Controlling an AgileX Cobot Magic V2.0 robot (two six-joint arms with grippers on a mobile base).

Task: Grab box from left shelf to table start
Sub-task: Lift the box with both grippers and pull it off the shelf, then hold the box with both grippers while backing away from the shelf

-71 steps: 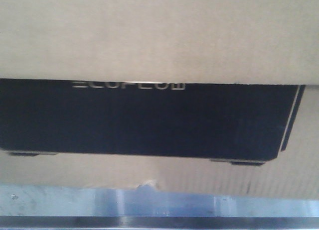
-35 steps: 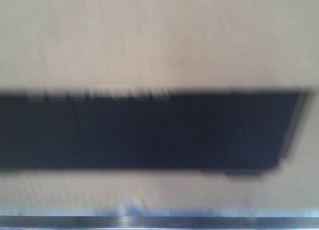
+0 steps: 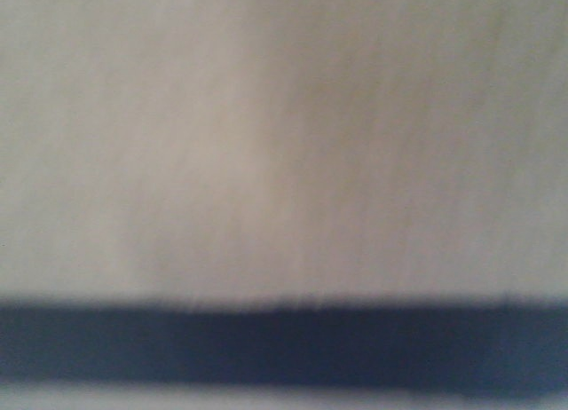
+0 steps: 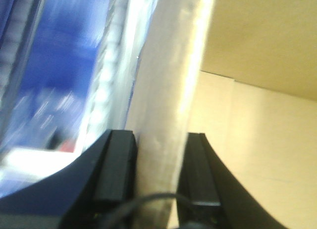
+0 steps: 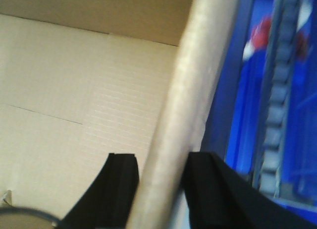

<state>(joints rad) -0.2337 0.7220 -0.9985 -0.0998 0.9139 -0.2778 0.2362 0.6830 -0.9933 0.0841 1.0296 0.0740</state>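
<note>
The front view is filled by the blurred brown face of the box (image 3: 284,161), with its black panel (image 3: 284,343) as a band along the bottom. In the left wrist view my left gripper (image 4: 158,140) is shut on the box's left wall (image 4: 171,65), one finger outside and one inside above the box floor (image 4: 262,140). My right gripper (image 5: 162,159) is likewise shut on the box's right wall (image 5: 198,65), beside the pale inner floor (image 5: 74,90). The table is out of view.
Blurred white rollers of the left shelf (image 4: 111,55) run just outside the left wall, with a blue bin (image 4: 64,55) beyond. On the right side a grey roller track (image 5: 277,90) and blue bins (image 5: 297,115) stand close to the box.
In the front view the black panel has slid from mid-frame to the bottom edge, and the shiny metal rail has dropped out of view. The picture has become more blurred.
</note>
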